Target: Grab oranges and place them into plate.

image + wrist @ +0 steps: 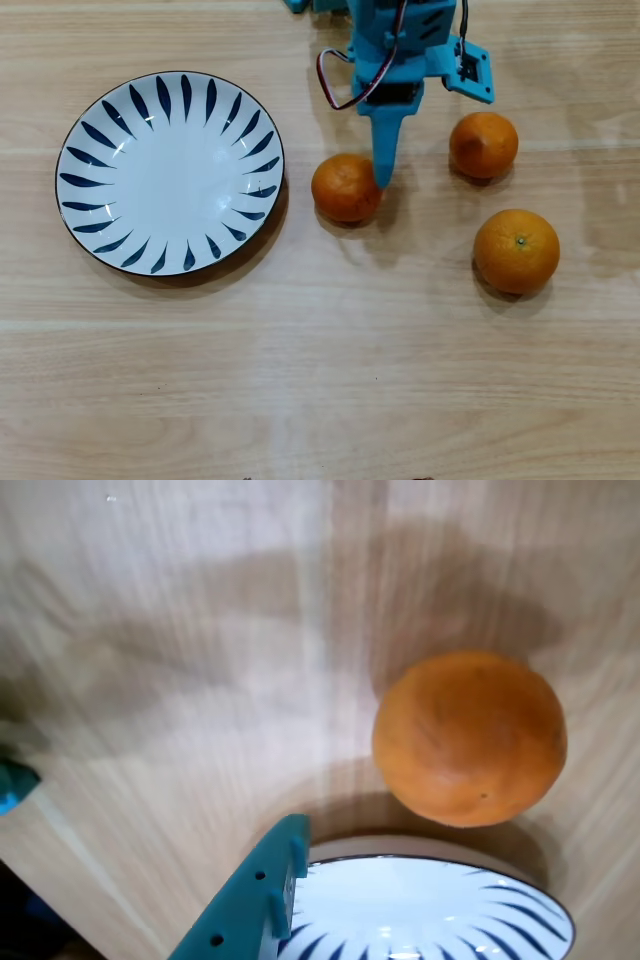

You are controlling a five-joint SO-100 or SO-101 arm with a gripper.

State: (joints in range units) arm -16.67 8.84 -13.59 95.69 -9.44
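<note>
Three oranges lie on the wooden table in the overhead view: one (346, 187) just right of the plate (170, 172), one (484, 144) at the upper right, and a larger one (516, 250) with a green stem dot at the lower right. The plate is white with dark blue petal strokes and holds nothing. My teal gripper (383, 176) comes down from the top edge, its tip at the right side of the orange nearest the plate. The wrist view shows that orange (470, 738) beside the plate's rim (440, 852), outside the gripper (165, 800), whose fingers stand apart around nothing.
The light wooden table (320, 380) spreads across the whole overhead view. The arm's body and a red-and-white cable loop (335, 85) hang over the top middle.
</note>
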